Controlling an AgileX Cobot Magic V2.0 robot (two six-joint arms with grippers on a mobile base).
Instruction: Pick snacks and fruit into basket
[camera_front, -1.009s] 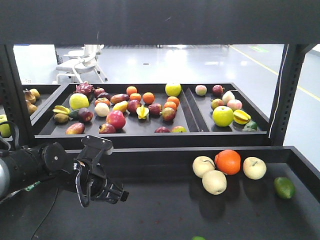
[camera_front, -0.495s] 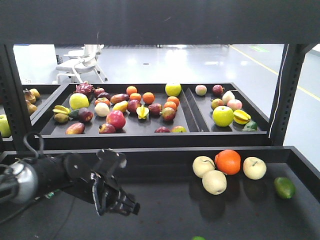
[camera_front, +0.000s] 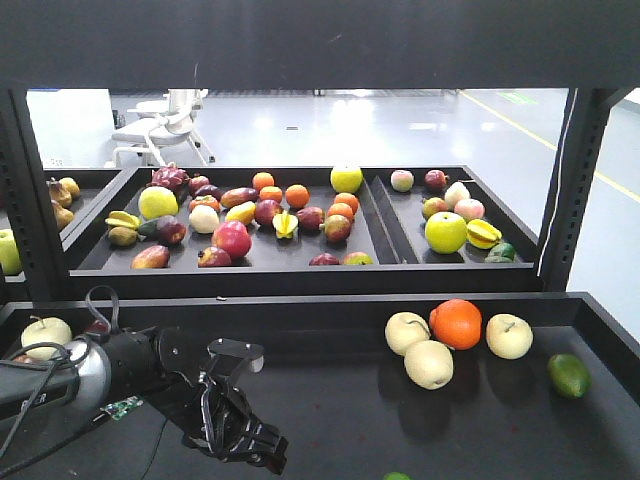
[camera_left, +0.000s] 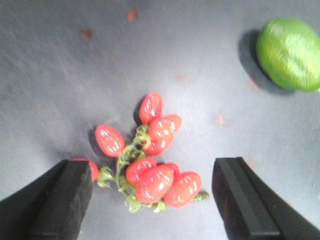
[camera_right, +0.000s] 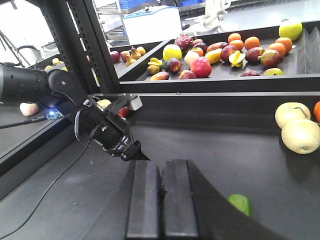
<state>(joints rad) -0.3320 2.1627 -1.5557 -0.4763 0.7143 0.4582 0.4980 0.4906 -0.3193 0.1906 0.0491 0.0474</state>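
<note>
A bunch of small glossy red fruits (camera_left: 152, 165) on a green stem lies on the dark shelf floor. My left gripper (camera_left: 150, 205) hangs open just above it, one finger on each side, touching nothing. A green oval fruit (camera_left: 289, 52) lies apart from the bunch, and it also shows beside my right gripper (camera_right: 241, 204). Another green fruit (camera_front: 568, 374) sits at the far right. The left gripper (camera_front: 258, 447) is low over the shelf front. My right gripper (camera_right: 161, 200) is shut with nothing in it. The snacks and the basket are out of view.
Three pale yellow apples (camera_front: 428, 364) and a round orange (camera_front: 456, 323) sit at the right of the lower shelf (camera_front: 330, 400). One pale apple (camera_front: 45, 335) lies far left. Black trays (camera_front: 380, 235) of mixed fruit fill the upper level. Dark uprights (camera_front: 570, 190) flank the shelf.
My left arm has swung right and down toward the shelf's front edge. A pale apple at the far left, hidden by the arm before, now shows.
</note>
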